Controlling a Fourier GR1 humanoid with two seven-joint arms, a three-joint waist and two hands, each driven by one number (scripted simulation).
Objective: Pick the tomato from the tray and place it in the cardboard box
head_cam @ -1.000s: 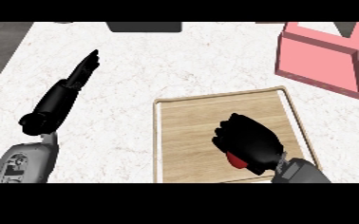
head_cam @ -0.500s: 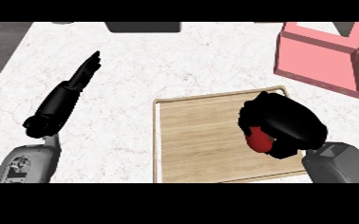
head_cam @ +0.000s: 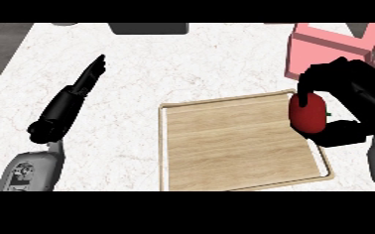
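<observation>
left hand (head_cam: 73, 96) at the view's left, over the white marbled counter (head_cam: 190, 59), fingers straight and together, pointing up and away toward the far edge, holding nothing, well apart from everything else. grey forearm (head_cam: 31, 171) below it, coming in from the lower left corner. further right, wooden tray (head_cam: 227, 146) lying flat on the counter, pale raised rim around a light wood-grain floor, nothing resting on the bare wood. dark grey object (head_cam: 150, 28) at the far edge of the counter, cut off by the top of the view, too little of it visible to identify. at the tray's right rim, red tomato (head_cam: 308, 111) held up off the wood, upright and taller than wide, a small green speck at its right side. right hand (head_cam: 344, 101) curled around the tomato, one finger bent down over the top left of the fruit, thumb closing in underneath at the lower right, palm and wrist hidden toward the right edge of the view. beyond the right hand, pink cardboard box (head_cam: 322, 47) at the upper right corner of the counter, partly cut off by the view's edge, its near side just behind the dark fingers, well clear of the tray's far rim. tomato between tray and box, over the tray's right edge, not inside the box.
</observation>
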